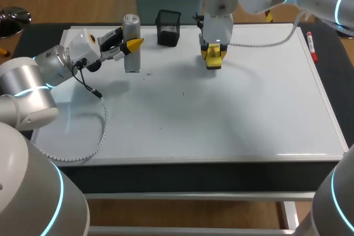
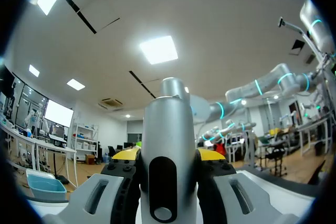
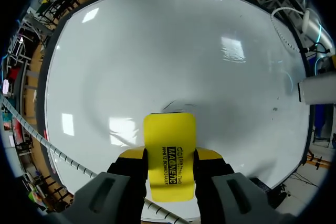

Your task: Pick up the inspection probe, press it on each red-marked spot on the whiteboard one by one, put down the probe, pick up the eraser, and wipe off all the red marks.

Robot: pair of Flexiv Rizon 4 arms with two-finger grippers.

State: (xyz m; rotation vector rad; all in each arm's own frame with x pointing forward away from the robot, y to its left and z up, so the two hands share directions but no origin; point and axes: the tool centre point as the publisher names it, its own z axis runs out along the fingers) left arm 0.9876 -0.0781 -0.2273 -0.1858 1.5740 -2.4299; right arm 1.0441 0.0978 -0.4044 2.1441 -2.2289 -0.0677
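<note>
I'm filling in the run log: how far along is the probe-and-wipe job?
Done: the right gripper is shut on the eraser, just above the whiteboard, so wiping is in hand. I see no clear red marks, only faint specks beside the inspection probe, colour unclear. Left: the left gripper is shut on the probe, which is held above the board, not yet let go.

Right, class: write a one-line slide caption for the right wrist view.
Right gripper holding the yellow eraser over the whiteboard.
</note>
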